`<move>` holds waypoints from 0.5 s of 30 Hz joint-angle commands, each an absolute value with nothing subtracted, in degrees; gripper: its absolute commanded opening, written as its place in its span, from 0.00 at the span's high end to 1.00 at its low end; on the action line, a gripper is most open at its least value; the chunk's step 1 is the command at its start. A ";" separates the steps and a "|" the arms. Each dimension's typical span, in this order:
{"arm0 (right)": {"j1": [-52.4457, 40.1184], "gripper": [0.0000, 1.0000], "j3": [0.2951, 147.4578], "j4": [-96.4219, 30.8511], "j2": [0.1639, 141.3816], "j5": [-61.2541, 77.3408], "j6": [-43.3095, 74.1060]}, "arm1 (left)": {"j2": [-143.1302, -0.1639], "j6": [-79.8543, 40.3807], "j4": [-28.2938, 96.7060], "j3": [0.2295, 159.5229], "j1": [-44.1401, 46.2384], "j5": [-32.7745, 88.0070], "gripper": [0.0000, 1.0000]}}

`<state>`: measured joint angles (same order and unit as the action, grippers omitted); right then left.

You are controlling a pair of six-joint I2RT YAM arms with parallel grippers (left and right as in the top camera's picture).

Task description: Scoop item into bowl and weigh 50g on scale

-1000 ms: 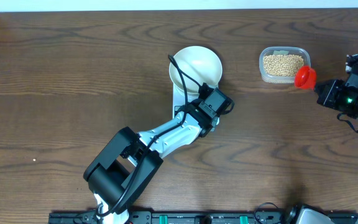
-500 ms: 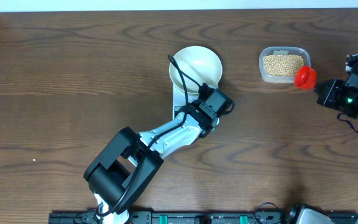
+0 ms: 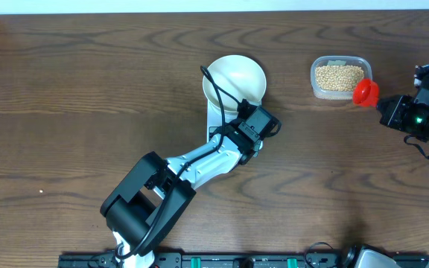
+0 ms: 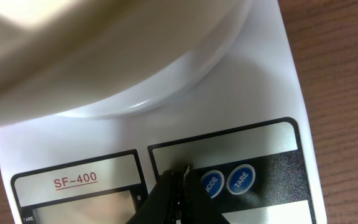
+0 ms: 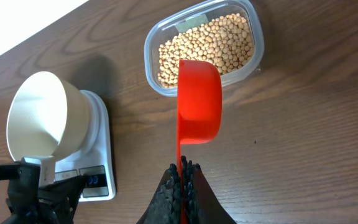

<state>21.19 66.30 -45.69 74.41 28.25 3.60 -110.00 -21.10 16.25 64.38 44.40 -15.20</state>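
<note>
Looks like a robotics lab bench: wood-grain table [image 3: 65, 112], white robot arm [image 3: 199, 160] rising from a black equipment rail [image 3: 199, 260] at the near edge, beside a digital scale [image 5: 101, 143], a clear tub [image 5: 150, 50] of beans [image 5: 207, 46] and a red scoop [image 5: 199, 99].

Bare wood strip at 3 o'clock of the white bowl [image 3: 234, 78], running to the clear tub [image 3: 339, 77]; nothing stands in it. Wide open tabletop [image 3: 88, 89] at the bowl's 9 o'clock.

Bowl overhangs the scale [image 4: 278, 93]; only the front panel shows. Left arm [image 3: 199, 158] lies across the scale's 5–7 o'clock approach. Left gripper [image 4: 180, 177] fingers are pressed together, tips on the panel just beside the MODE button [image 4: 211, 183].

Tub mouth open from above. Red scoop [image 3: 365, 91], pinched in the right gripper [image 5: 182, 171], sits over its 4 o'clock corner.
</note>
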 commanded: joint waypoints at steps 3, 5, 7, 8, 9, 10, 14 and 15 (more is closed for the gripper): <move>20.88 0.99 67.29 -45.98 74.54 28.67 2.66 | -116.27 -21.58 19.46 60.12 41.80 -16.67 0.93; 20.88 0.99 67.29 -45.98 74.54 28.67 2.66 | -116.27 -21.78 19.49 60.12 41.80 -17.32 0.93; 20.88 0.99 67.29 -45.95 74.54 28.67 2.66 | -116.27 -21.78 19.38 60.12 41.80 -17.34 0.93; 20.88 0.99 67.29 -45.93 74.54 28.64 2.66 | -116.27 -21.78 19.38 60.12 41.80 -17.34 0.93; 20.88 0.99 67.29 -45.93 74.54 28.64 2.63 | -116.27 -21.78 19.38 60.12 41.80 -17.34 0.93; 20.88 0.99 67.29 -45.93 74.54 28.64 2.66 | -116.27 -21.78 19.38 60.12 41.80 -17.37 0.93; 20.88 0.99 67.29 -45.93 74.54 28.64 2.63 | -116.31 -21.78 19.16 60.10 41.80 -17.72 0.93; 20.88 0.99 67.29 -45.93 74.54 28.64 2.63 | -116.31 -21.78 19.18 60.12 41.78 -17.85 0.93</move>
